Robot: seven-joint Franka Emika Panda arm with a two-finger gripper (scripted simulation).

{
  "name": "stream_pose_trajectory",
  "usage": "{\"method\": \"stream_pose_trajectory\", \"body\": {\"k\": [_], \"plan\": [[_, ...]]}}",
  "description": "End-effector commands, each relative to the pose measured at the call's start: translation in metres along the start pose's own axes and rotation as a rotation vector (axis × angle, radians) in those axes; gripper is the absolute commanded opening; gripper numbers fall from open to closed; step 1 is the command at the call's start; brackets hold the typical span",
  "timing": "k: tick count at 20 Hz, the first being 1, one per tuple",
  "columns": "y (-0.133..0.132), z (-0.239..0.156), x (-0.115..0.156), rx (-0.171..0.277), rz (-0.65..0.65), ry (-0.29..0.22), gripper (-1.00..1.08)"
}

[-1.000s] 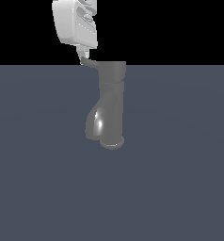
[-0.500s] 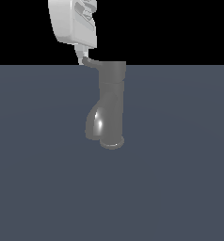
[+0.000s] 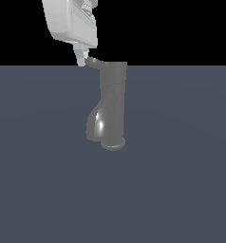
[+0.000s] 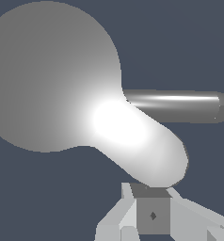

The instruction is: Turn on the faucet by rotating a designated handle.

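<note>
The handle (image 3: pixel 92 62) juts from the cap of the faucet (image 3: pixel 111 107) toward the exterior view's left, its tip just below and beside the claw (image 3: pixel 81 60), whose fingers look nearly together and grip nothing I can make out.

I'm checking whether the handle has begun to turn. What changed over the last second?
The gripper drifted slightly toward the exterior view's left, its tip staying by the handle end. The handle has begun to turn. The rest of the faucet stayed put; nothing was grasped or released.
</note>
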State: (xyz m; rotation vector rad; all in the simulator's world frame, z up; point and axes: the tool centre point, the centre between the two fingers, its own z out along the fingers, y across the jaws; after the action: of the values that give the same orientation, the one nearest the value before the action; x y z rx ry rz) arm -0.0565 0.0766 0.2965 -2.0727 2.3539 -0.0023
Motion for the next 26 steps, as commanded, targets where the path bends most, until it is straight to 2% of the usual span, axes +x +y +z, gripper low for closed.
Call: {"method": "stream_pose_trajectory", "body": {"k": [1,3,4,18,19,20,26], "plan": [[0.007,0.0,0.013,-0.004,0.017,0.003,-1.0],[0.011,0.0,0.015,-0.004,0.017,0.003,-1.0],[0.009,0.0,0.004,-0.002,-0.001,0.002,-1.0],[0.03,-0.001,0.077,-0.004,0.016,0.003,-1.0],[0.03,-0.001,0.077,-0.004,0.016,0.003,-1.0],[0.032,0.0,0.047,-0.003,-0.035,0.003,-1.0],[0.017,-0.001,0.084,-0.004,-0.014,0.003,-1.0]]}}
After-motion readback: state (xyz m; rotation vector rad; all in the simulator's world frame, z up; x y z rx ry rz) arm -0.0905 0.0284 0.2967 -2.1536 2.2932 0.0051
